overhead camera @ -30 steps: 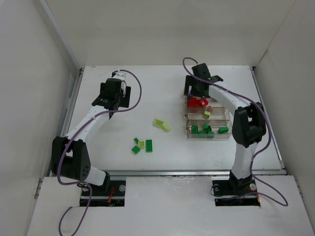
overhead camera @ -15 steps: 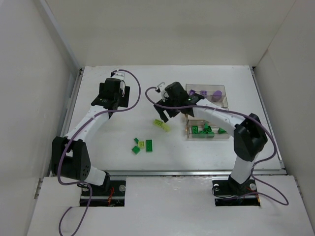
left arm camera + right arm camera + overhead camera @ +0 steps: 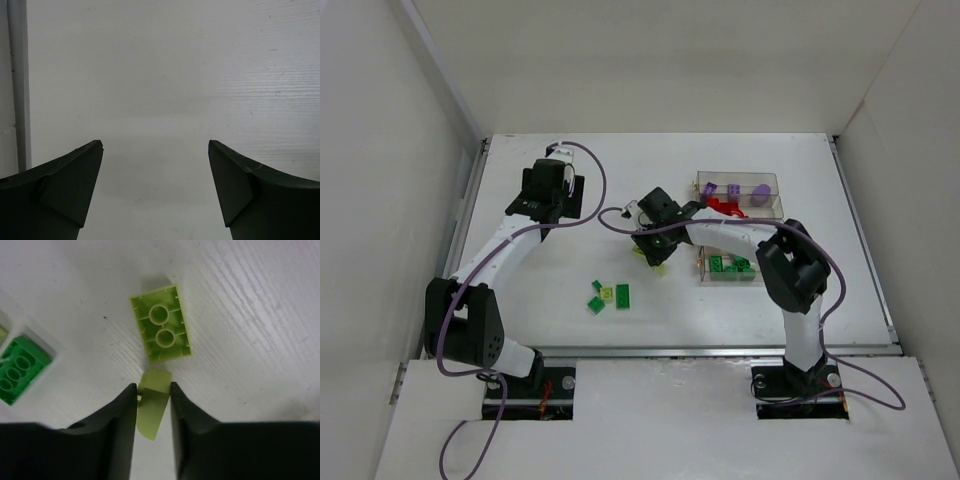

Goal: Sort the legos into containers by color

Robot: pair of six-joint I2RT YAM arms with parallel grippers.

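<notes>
Pick-up step: right gripper (image 3: 152, 386) pinching a yellow-green brick (image 3: 151, 412), with a second brick (image 3: 162, 337) at its 12 o'clock. Left gripper (image 3: 155, 150) wide open and empty. Next, likely: lift and carry to the bins (image 3: 776, 197) at 3 o'clock.

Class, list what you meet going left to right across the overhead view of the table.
left pincer → loose bricks → right pincer, closed on a yellow-green brick → bins
</notes>
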